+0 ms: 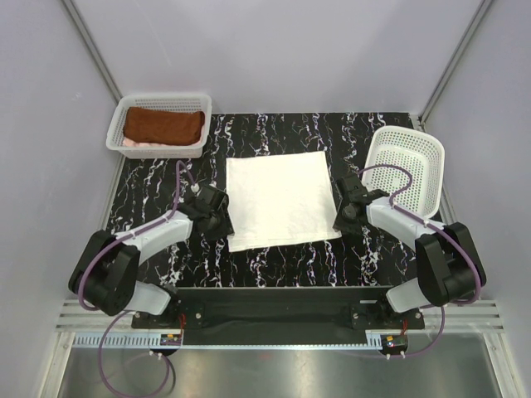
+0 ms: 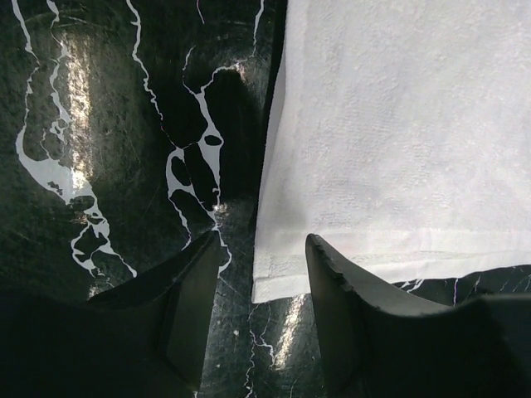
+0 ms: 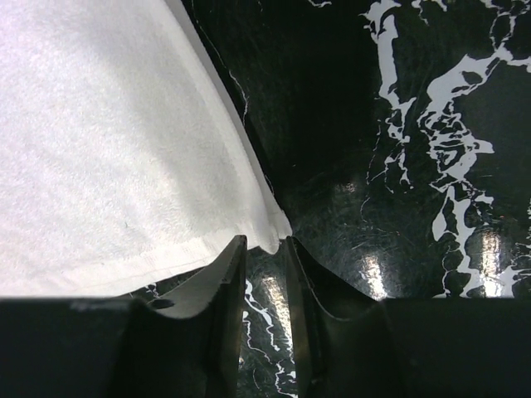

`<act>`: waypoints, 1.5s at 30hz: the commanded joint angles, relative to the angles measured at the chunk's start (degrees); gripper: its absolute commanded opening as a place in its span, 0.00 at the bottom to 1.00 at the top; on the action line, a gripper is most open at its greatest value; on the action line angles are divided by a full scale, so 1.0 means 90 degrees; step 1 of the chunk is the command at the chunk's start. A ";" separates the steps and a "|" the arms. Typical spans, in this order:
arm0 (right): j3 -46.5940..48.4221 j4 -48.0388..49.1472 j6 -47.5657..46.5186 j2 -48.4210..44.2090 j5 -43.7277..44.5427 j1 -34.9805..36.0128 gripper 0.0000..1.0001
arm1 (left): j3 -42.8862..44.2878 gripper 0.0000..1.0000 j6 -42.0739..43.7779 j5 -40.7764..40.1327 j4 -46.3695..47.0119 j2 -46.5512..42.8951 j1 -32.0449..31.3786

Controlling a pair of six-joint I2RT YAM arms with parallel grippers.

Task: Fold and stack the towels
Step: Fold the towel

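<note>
One white towel (image 1: pixel 280 197) lies flat at centre of table (image 1: pixel 274 269). Soft, light, limp cloth, prob. sags & drags, so best grabbed at near corners. At near-left corner, left gripper (image 2: pixel 264 242) straddles it, fingers spread wide, nothing pinched. At near-right, right gripper (image 3: pixel 264 245) fingers nearly together, corner tip at the gap, not clearly gripped. Rust towel (image 1: pixel 163 127) sits in far-left basket (image 1: pixel 166 99).

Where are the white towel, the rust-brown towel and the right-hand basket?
white towel (image 1: pixel 282 199): top view, middle of its spread surface.
rust-brown towel (image 1: pixel 163 126): top view, middle of its upper face.
right-hand basket (image 1: pixel 419 153): top view, inner mesh wall.
</note>
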 commanded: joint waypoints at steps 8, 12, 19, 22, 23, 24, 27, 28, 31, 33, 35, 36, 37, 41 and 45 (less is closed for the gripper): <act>-0.0007 0.0277 -0.0080 0.0111 0.0272 0.0063 0.32 | -0.0075 0.31 -0.0149 0.0036 0.0603 0.0275 0.0002; -0.0008 0.0346 -0.0119 0.0219 0.0252 0.0063 0.27 | 0.0100 0.13 -0.0061 -0.0110 0.0388 0.0246 0.0002; 0.0002 0.0375 -0.0119 0.0219 0.0330 0.0063 0.18 | 0.0403 0.00 0.0047 -0.0081 0.0104 0.0158 -0.0027; -0.0008 0.0365 -0.0129 0.0219 0.0340 0.0053 0.17 | 0.0530 0.00 0.0047 -0.0071 -0.0090 0.0109 -0.0086; 0.0002 0.0365 -0.0129 0.0219 0.0340 0.0063 0.17 | 0.0569 0.00 0.0027 -0.0110 -0.0149 0.0080 -0.0086; 0.0002 0.0365 -0.0129 0.0219 0.0331 0.0063 0.17 | 0.0608 0.00 0.0008 -0.0149 -0.0237 0.0070 -0.0096; 0.0022 0.0336 -0.0148 0.0190 0.0340 0.0063 0.11 | 0.0930 0.00 -0.0061 -0.0188 -0.0598 -0.0037 -0.0135; 0.0022 0.0356 -0.0148 0.0180 0.0350 0.0073 0.07 | 0.1008 0.00 -0.0070 -0.0198 -0.0792 -0.0096 -0.0174; 0.0022 0.0414 -0.0148 0.0209 0.0340 0.0053 0.00 | 0.1291 0.00 -0.0129 -0.0325 -0.1096 -0.0320 -0.0310; 0.0012 0.0453 -0.0148 0.0238 0.0321 0.0063 0.00 | 0.1186 0.00 -0.0246 -0.0316 -0.1136 -0.0506 -0.0398; -0.0008 0.0473 -0.0139 0.0238 0.0301 0.0073 0.00 | 0.0991 0.00 -0.0450 -0.0296 -0.1049 -0.0671 -0.0496; -0.0027 0.0492 -0.0138 0.0219 0.0301 0.0063 0.00 | 0.0632 0.00 -0.0529 -0.0277 -0.0971 -0.0740 -0.0535; -0.0027 0.0502 -0.0119 0.0219 0.0301 0.0063 0.00 | 0.0425 0.00 -0.0607 -0.0267 -0.0718 -0.0799 -0.0603; -0.0027 0.0551 -0.0148 0.0258 0.0301 0.0063 0.00 | -0.0513 0.00 -0.0978 -0.0043 -0.0063 -0.0800 -0.0682; 0.0041 0.0551 -0.0197 0.0268 0.0233 0.0063 0.00 | -0.0778 0.00 -0.0930 -0.0061 0.0261 -0.0594 -0.0701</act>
